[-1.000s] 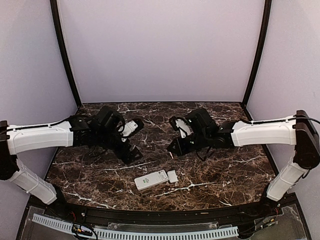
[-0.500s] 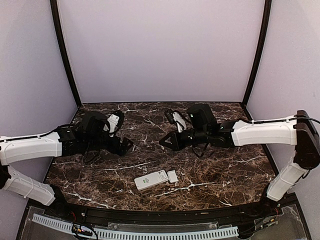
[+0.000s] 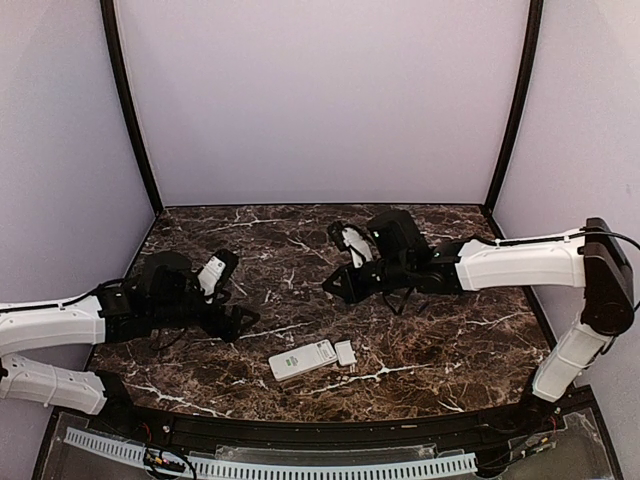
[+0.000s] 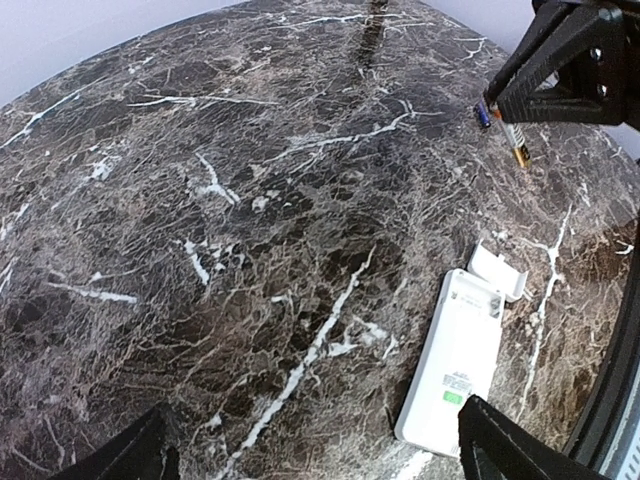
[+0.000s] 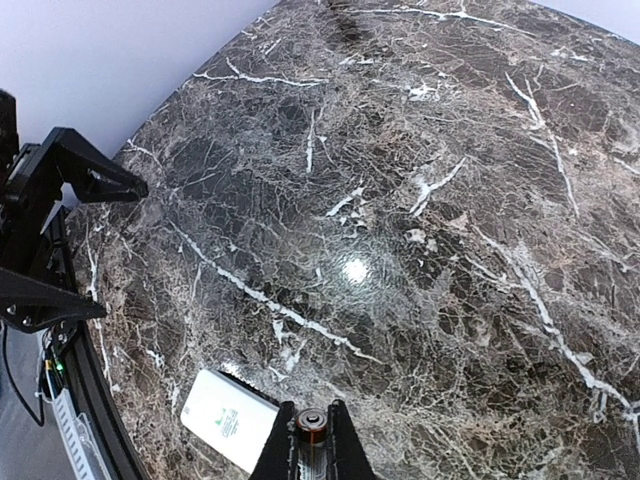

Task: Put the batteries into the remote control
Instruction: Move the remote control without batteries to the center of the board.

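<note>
The white remote control (image 3: 303,359) lies back side up near the table's front edge, with the small loose white cover plate (image 3: 345,352) at its right end. Both show in the left wrist view, remote (image 4: 460,365) and plate (image 4: 497,273). My right gripper (image 3: 334,287) hovers behind the remote, shut on a battery (image 5: 310,428) whose copper-ringed end shows between the fingers. A slim battery shape with a coppery tip (image 4: 516,146) shows below those fingertips; I cannot tell whether it is held or lying. My left gripper (image 3: 241,319) is open and empty, left of the remote.
The dark marble table (image 3: 450,330) ends in a black front rim close to the remote. Lilac walls and two black poles close off the back and sides. In the right wrist view the left gripper's open fingers (image 5: 85,170) stand at the far left.
My left arm has drawn back to the left and toward the front, with its gripper open. My right gripper has shifted slightly left and back with the battery still in it.
</note>
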`<state>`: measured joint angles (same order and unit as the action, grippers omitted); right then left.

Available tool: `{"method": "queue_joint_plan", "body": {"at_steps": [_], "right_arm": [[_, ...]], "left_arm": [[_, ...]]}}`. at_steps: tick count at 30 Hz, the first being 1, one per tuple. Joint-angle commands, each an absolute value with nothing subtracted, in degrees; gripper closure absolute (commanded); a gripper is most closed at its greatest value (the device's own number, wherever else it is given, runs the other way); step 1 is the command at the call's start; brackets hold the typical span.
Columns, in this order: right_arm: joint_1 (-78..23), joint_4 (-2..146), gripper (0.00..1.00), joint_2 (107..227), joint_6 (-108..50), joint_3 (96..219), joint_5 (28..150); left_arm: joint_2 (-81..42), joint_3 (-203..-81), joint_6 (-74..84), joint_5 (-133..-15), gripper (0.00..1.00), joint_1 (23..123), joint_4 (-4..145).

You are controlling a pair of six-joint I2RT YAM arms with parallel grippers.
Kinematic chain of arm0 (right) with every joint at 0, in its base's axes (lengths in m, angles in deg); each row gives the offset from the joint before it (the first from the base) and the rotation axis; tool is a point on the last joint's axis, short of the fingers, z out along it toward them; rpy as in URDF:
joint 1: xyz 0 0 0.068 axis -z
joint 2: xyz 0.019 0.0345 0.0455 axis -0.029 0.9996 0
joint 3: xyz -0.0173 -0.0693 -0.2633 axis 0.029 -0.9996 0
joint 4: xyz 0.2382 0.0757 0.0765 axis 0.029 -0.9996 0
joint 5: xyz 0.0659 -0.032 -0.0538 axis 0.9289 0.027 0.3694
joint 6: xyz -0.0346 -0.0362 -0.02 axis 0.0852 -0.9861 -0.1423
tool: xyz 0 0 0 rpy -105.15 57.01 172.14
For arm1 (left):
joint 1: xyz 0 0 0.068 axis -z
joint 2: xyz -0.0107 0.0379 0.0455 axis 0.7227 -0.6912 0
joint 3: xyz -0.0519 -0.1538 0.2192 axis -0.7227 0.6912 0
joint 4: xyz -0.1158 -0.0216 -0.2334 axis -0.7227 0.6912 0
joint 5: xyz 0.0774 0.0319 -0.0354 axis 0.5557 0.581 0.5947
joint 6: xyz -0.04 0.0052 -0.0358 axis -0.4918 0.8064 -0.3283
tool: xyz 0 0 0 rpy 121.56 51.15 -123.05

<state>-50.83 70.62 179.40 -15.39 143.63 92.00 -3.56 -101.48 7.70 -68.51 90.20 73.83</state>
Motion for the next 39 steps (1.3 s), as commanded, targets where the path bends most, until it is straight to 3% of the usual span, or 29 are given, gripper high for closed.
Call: {"method": "queue_joint_plan", "body": {"at_steps": [1,8,14,19,33,39], "right_arm": [[-51.3,69.7,1.00,178.9,-17.2,144.2,87.6],[-52.4,65.5,1.00,178.5,-15.0,144.7,84.1],[-52.9,62.2,1.00,177.9,-12.8,144.8,86.8],[-53.6,62.0,1.00,175.9,-11.2,143.2,88.0],[-54.5,60.2,1.00,173.3,-10.8,139.1,86.8],[-54.4,57.1,1.00,173.8,-13.1,142.1,86.0]], "left_arm": [[-0.1,-96.9,9.6,-64.3,0.04,95.2,67.5],[-9.3,-99.9,11.3,-62.5,0.03,104.5,70.5],[-11.0,-99.9,13.4,-65.2,0.01,104.7,68.8],[-22.5,-105.6,16.0,-71.6,0.01,106.5,71.6],[-37.0,-117.8,26.9,-65.6,0.01,107.1,79.3],[-39.9,-120.5,27.5,-69.9,0.03,105.8,81.7]]}}
